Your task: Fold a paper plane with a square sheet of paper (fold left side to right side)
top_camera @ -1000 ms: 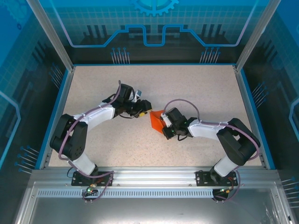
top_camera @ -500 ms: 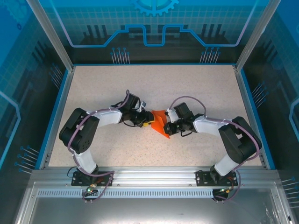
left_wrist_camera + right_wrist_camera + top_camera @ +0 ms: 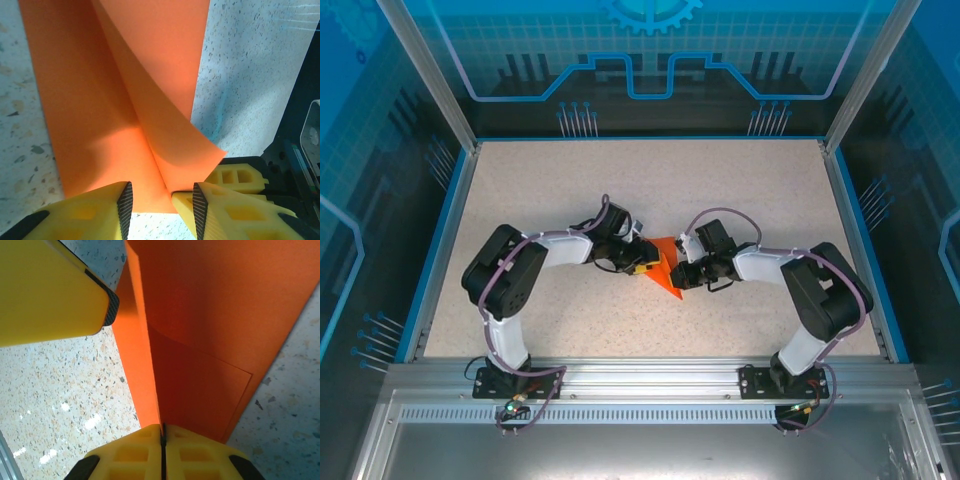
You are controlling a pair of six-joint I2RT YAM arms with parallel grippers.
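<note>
The square sheet of paper (image 3: 665,268) is a creased orange shape at mid-table, between my two grippers. In the left wrist view the paper (image 3: 100,90) rises along a centre crease, one flap curling up to the right. My left gripper (image 3: 160,197) stands open astride the near end of that crease, its fingers (image 3: 100,212) on either side, reaching in from the left (image 3: 645,263). My right gripper (image 3: 162,432) is shut on the raised fold of the paper (image 3: 210,315), holding it from the right (image 3: 686,272). A left finger (image 3: 50,290) shows beside it.
The speckled beige table (image 3: 540,190) is bordered by a blue rim (image 3: 455,220) and glass walls. Both arms bend inward from their bases (image 3: 510,375) at the near edge, with open tabletop behind and to both sides of the paper.
My left gripper has swung down and right onto the paper's left side. My right gripper has turned in place, and the paper now stands up more narrowly between the two.
</note>
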